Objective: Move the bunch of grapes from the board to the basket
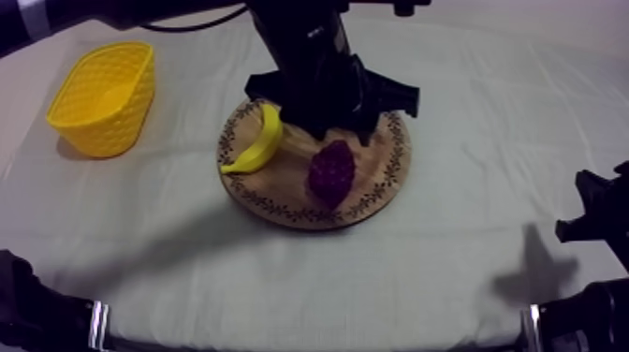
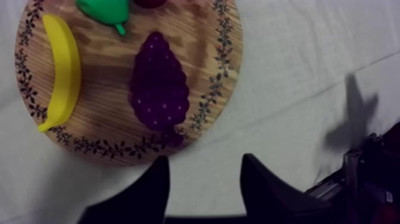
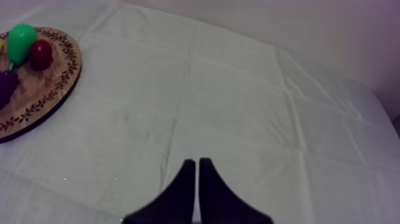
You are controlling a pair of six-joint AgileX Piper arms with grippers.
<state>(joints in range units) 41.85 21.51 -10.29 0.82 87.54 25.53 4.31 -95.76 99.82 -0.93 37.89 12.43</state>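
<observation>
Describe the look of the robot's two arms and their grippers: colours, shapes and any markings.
Both arms are black. The left arm carries a pale band, and silvery rings circle the arm parts at the top view's lower corners. The left gripper and the right gripper each have two matt black fingers, broad at the base and tapering to blunt tips.

Yellow banana (image 2: 62, 71), green pear (image 2: 107, 9), small red fruit (image 3: 40, 53)
</observation>
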